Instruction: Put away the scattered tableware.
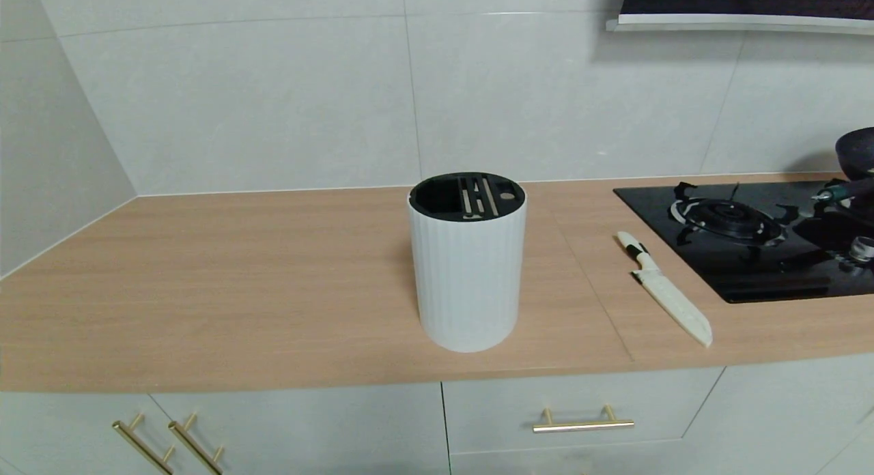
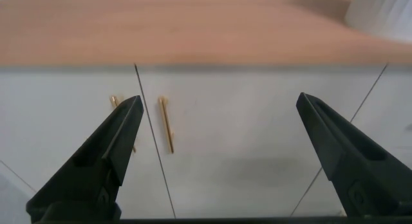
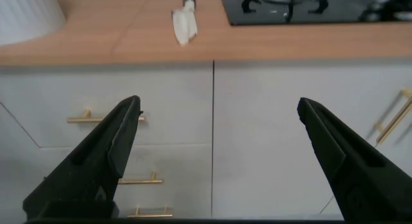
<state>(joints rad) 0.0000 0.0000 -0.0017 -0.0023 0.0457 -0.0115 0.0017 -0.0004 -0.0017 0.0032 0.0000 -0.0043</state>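
On counter, knife lies btwn holder & hob.

White holder, knife beside stove

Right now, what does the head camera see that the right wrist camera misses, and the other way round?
Head view alone: the slotted black top of the holder, the tiled wall and a hood. Right wrist view alone: its own open tool and the lower drawer handles. Both: the white knife on the wooden counter, the holder's ribbed side and the stove burner.
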